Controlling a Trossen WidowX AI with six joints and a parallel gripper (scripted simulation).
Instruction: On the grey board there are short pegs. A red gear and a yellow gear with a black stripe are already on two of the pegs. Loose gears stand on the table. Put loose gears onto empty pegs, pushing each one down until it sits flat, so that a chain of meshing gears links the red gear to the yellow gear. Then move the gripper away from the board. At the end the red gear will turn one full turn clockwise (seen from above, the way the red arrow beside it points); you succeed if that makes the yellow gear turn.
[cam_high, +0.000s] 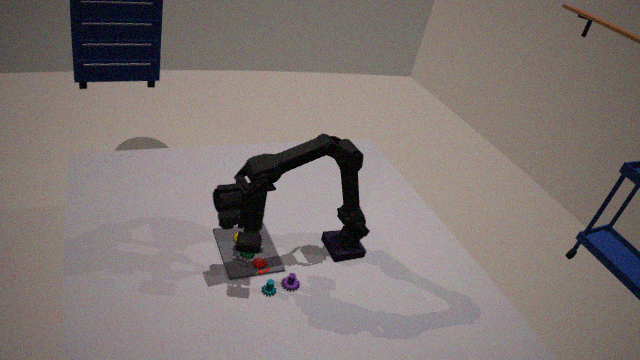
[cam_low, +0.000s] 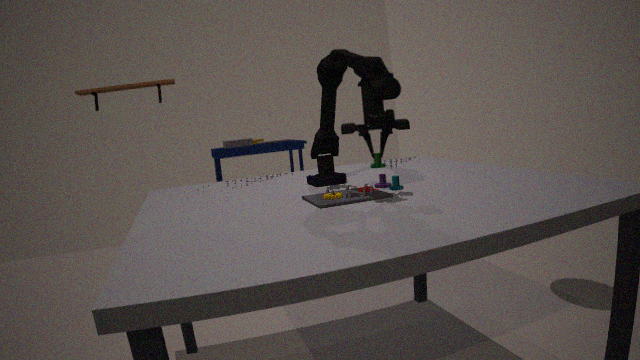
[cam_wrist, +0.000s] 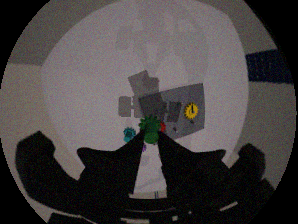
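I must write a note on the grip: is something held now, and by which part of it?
A green toothed gear, by its upright green knob.

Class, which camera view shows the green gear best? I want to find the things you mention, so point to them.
The wrist view: the toothed edge of the green gear (cam_high: 247, 255) (cam_low: 377, 161) (cam_wrist: 150, 127) shows plainly. The exterior view shows it small, side-on; the top view shows only part below the gripper (cam_high: 248, 250) (cam_low: 377, 156) (cam_wrist: 151, 137).

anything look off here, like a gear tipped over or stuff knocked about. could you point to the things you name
Nothing stands out: the teal gear (cam_high: 269, 288) (cam_low: 396, 183) (cam_wrist: 129, 134) and purple gear (cam_high: 291, 283) (cam_low: 382, 181) stand upright beside the board (cam_high: 234, 270) (cam_low: 323, 206) (cam_wrist: 196, 93), and the gripper (cam_low: 377, 156) (cam_wrist: 150, 132) holds the green gear (cam_low: 377, 162) (cam_wrist: 150, 124) above the table.
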